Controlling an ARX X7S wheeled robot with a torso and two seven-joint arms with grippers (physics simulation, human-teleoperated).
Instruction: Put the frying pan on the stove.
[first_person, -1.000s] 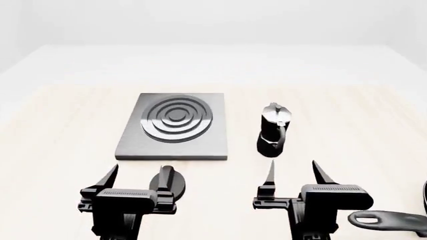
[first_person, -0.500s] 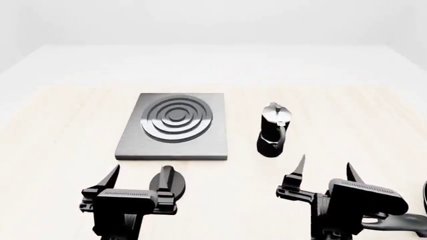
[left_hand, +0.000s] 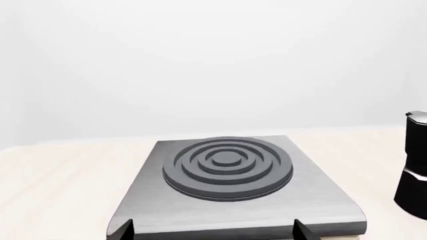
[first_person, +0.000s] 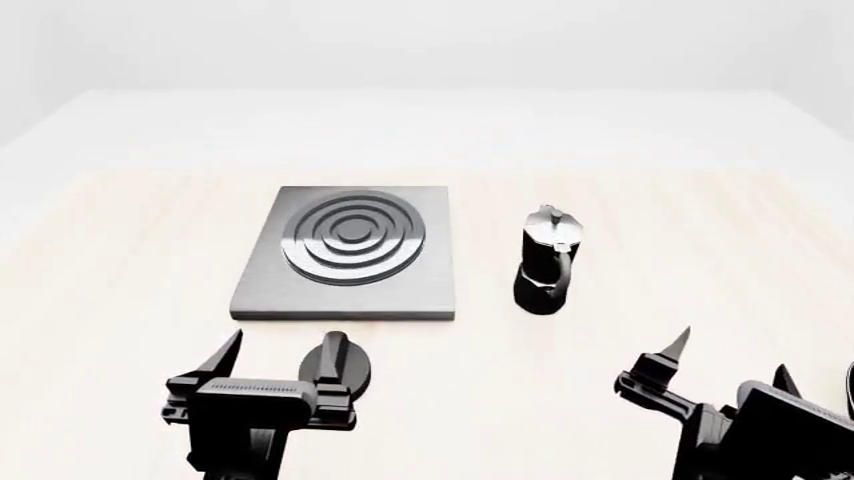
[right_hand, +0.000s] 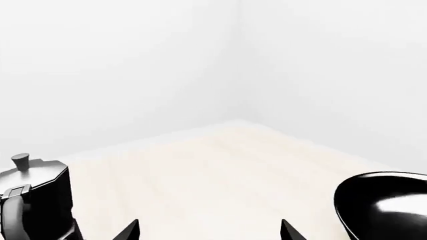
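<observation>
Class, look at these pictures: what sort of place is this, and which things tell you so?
Probably a mock kitchen worktop in a simulator: a stove, a moka pot and a frying pan sit on a pale table between blank white walls.

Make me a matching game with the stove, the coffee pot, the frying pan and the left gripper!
Things:
1. stove
2. moka pot
3. frying pan
4. left gripper

Descriptions:
A. glossy black and round, only its edge shows in the right wrist view
B. jaws apart, holding nothing
C. grey slab with dark rings
D. black and silver, standing upright beside the slab

Pairs: 1-C, 2-D, 3-A, 4-B
</observation>
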